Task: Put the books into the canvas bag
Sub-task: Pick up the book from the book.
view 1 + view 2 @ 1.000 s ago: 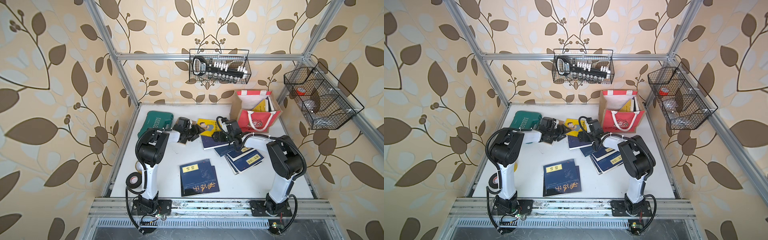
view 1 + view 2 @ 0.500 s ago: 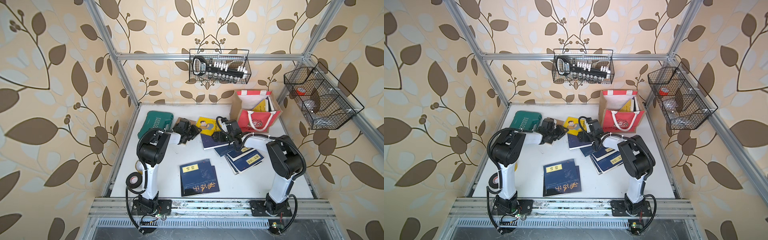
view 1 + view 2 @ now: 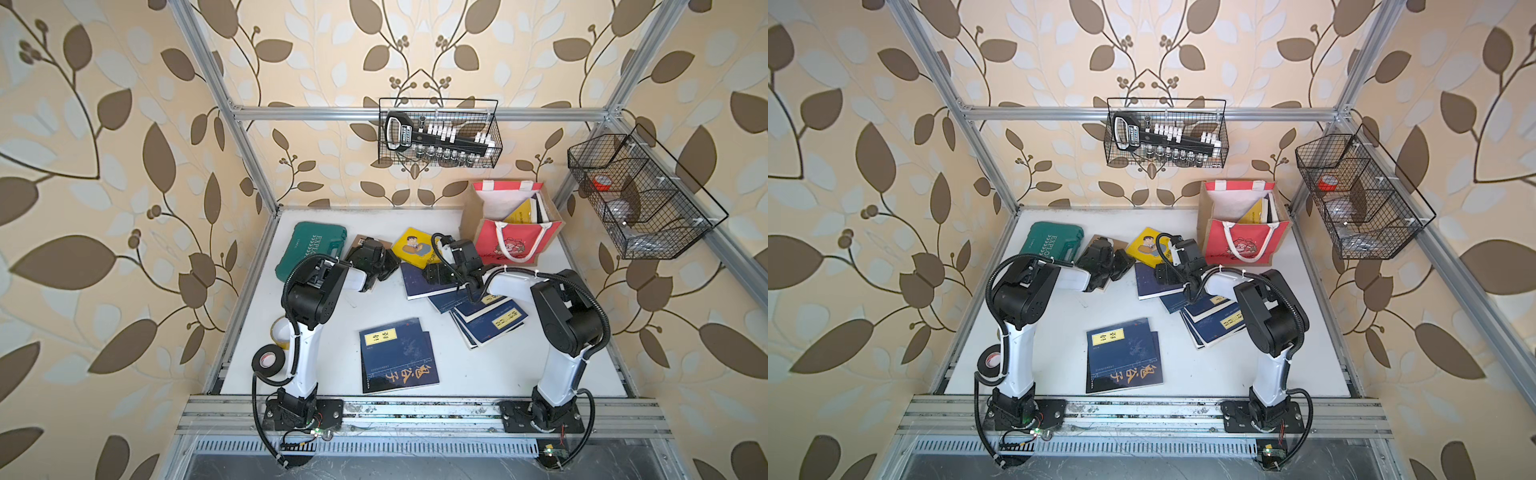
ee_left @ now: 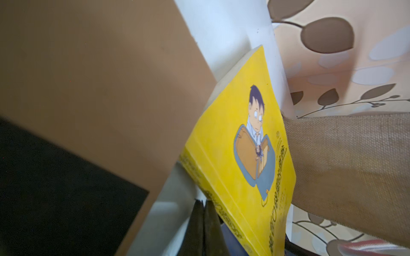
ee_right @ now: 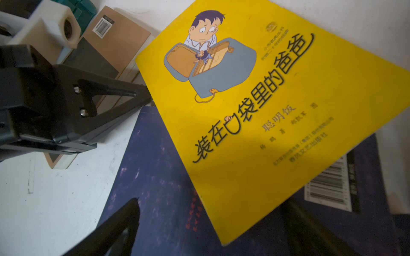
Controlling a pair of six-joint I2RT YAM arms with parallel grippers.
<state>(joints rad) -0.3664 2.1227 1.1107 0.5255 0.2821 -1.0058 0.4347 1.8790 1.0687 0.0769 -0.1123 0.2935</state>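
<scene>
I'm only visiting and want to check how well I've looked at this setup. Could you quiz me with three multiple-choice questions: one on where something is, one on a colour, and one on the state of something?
1. Where on the table does the canvas bag stand?
A. far right corner
B. near edge, between the arm bases
C. far left corner

2. What colour is the cover of the cartoon book?
A. green
B. yellow
C. red

3. How is the right gripper?
A. shut on the cartoon book
B. shut on a bag handle
C. open

Answers:
1 A: both top views show the bag at the back of the table, on the right.
2 B: the cover is bright yellow in both wrist views.
3 C: in the right wrist view its fingers stand wide apart, holding nothing.
</scene>
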